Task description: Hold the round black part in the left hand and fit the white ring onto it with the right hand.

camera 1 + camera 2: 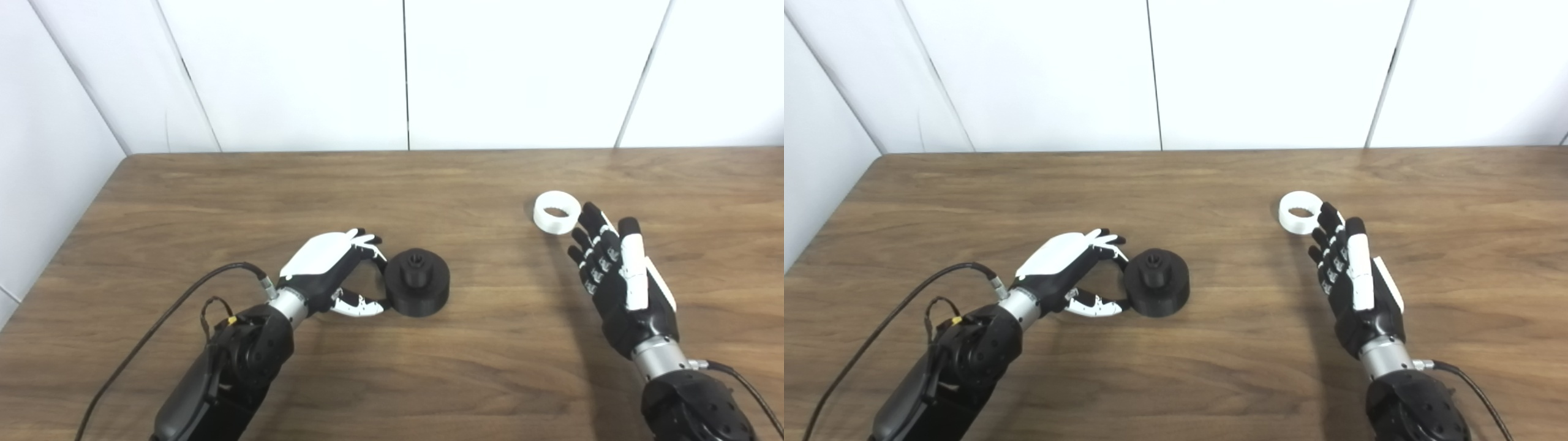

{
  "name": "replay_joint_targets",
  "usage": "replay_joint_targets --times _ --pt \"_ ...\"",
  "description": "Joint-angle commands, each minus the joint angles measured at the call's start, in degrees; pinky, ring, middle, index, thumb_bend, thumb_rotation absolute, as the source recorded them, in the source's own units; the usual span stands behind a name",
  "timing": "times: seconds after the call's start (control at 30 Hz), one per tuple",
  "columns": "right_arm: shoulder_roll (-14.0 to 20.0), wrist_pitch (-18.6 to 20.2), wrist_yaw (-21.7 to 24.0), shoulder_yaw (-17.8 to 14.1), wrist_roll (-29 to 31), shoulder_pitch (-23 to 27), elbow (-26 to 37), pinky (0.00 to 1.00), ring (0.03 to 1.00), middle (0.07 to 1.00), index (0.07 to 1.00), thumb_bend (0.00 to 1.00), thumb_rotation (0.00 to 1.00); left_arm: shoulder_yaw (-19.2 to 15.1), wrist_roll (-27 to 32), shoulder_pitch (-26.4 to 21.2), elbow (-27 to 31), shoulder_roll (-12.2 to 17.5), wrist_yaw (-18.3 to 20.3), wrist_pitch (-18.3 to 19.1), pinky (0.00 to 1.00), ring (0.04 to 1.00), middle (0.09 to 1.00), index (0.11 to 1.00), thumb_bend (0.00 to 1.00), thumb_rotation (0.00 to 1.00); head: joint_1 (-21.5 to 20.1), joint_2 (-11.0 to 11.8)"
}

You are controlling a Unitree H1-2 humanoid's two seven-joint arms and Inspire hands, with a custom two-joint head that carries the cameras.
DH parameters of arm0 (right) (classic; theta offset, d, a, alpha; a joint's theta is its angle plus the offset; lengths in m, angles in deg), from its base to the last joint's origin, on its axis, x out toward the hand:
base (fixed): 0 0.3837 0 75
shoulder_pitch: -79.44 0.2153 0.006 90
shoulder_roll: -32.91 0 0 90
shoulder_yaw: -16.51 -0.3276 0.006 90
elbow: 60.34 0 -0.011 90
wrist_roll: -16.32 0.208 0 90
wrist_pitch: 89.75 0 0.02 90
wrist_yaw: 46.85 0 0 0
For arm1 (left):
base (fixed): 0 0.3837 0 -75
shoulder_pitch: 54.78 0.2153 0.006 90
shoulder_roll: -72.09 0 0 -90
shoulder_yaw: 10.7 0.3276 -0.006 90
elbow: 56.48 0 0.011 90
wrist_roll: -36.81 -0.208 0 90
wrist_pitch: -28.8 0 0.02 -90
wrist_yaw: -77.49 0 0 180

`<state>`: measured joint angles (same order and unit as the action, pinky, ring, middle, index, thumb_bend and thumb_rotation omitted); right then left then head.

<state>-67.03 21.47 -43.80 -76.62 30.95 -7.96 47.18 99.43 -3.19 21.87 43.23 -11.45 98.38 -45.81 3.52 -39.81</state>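
The round black part (418, 282) stands on the wooden table (392, 184), a small hub sticking up from its middle. My left hand (334, 271) lies just left of it, open, with fingers above and thumb below reaching to the part's left rim without closing on it. The white ring (556, 212) lies flat farther right and toward the back. My right hand (618, 275) is open and flat, fingers stretched out, their tips just beside the ring's near right edge.
White wall panels (404, 73) rise behind the table's far edge and along its left side. A black cable (153, 324) trails from my left wrist across the near left of the table.
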Motion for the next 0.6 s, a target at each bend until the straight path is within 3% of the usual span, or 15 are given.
replay_joint_targets --times 0.0,0.57 --pt "0.21 -1.46 0.85 -0.1 0.23 1.51 1.49 1.0 1.0 1.0 0.98 0.64 1.0 0.24 0.15 -1.12 1.45 -0.51 0.36 -0.68 0.94 1.0 0.938 0.678 0.83 0.25 0.0 -0.01" --pt "0.19 -0.75 0.5 -0.45 0.2 1.95 2.16 1.0 1.0 1.0 0.969 0.63 1.0 3.19 -1.71 -1.67 -0.38 -3.29 0.59 -1.19 0.95 1.0 0.954 0.745 0.93 0.3 -0.53 -0.4"
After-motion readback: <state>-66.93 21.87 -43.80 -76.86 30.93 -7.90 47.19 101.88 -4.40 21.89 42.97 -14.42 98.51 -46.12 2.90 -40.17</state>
